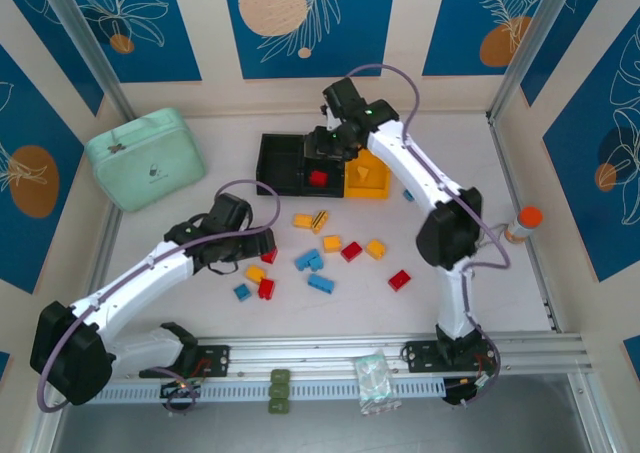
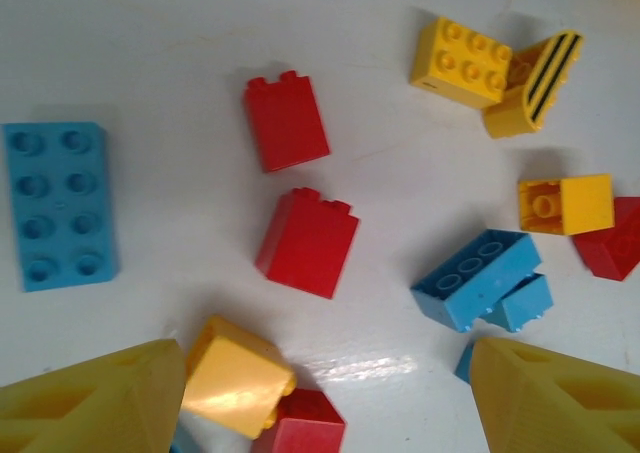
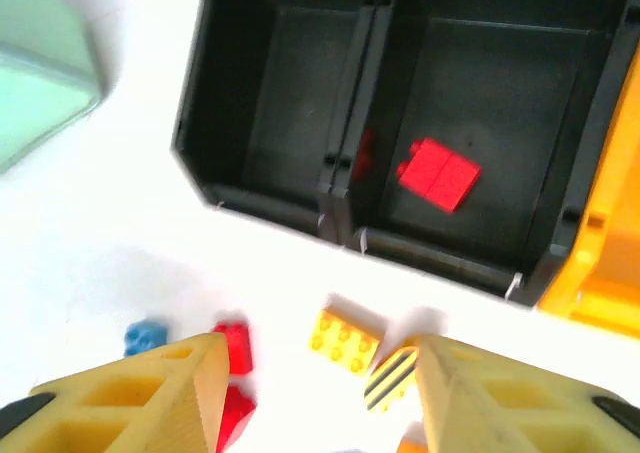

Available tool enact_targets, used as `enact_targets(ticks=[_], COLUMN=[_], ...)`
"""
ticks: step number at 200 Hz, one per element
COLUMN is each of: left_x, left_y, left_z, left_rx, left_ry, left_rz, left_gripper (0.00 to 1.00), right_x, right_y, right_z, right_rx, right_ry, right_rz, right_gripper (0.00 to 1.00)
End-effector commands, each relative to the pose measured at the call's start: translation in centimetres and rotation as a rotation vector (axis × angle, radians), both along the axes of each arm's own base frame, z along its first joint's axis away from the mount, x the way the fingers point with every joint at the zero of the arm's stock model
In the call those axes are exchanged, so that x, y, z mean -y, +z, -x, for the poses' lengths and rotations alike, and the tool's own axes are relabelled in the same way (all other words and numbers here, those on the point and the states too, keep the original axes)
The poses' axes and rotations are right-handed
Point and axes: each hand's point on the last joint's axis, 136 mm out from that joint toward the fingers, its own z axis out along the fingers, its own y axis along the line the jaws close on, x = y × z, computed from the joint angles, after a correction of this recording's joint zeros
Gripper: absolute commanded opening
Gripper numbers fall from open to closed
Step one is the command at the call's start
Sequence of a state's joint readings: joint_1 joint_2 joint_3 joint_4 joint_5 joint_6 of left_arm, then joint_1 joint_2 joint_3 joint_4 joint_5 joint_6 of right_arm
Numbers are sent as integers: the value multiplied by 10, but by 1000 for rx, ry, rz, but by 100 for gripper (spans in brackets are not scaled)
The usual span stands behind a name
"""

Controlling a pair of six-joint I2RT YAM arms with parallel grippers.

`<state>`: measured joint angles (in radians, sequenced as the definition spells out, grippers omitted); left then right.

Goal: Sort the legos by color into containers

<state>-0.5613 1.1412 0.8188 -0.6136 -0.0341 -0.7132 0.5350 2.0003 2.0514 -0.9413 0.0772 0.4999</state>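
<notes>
In the middle bin (image 3: 560, 103), red brick (image 3: 438, 175), right gripper (image 3: 322, 375) above

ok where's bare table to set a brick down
Bare table lies between the mint case and the black bins, and along the right edge on the near side of the orange-capped bottle. The middle, around the blue bricks, is crowded.

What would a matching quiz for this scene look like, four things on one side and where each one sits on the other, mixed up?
Things:
1. mint-green case
2. striped brick
3. orange-capped bottle
4. yellow bin

Places:
A. right end of the row of bins
B. far left of the table
C. loose on the table, just in front of the bins
D. at the table's right edge

Pairs: 1-B, 2-C, 3-D, 4-A
</notes>
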Motion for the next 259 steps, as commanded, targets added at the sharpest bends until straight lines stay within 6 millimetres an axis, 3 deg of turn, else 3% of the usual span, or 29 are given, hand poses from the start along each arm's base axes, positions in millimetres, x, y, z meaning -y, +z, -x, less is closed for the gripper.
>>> enact_targets(ticks=[1,23,56,84,104,154,178,201,259], left_x=[-28,-41,-52,-63,-67,-78,-78,-71,-70], left_y=[-5,-17,-32,-45,-53,-81,-92,-93,-91], left_z=[6,5,-5,-14,-20,-31,-39,-43,-34], left_rx=[-47,-83,-125,-160,-173,-221,-220,-214,-230], left_ry=[24,36,42,45,39,46,42,20,-4], left_rz=[-113,-154,-207,-284,-309,-355,-333,-304,-291], left_gripper=[74,73,70,70,70,64,54,36,25], right_x=[-4,-7,-15,-24,-30,-33,-35,-36,-37], right_y=[12,11,-12,-23,-30,-41,-42,-45,-51], right_z=[34,81,153,201,223,240,243,242,238], right_rx=[15,22,18,23,22,-25,-26,-32,-37], right_ry=[87,182,337,437,474,467,478,477,463], right_rz=[-113,-191,-217,-252,-240,-243,-224,-199,-190], right_gripper=[53,53,53,61,62,62,61,61,60])
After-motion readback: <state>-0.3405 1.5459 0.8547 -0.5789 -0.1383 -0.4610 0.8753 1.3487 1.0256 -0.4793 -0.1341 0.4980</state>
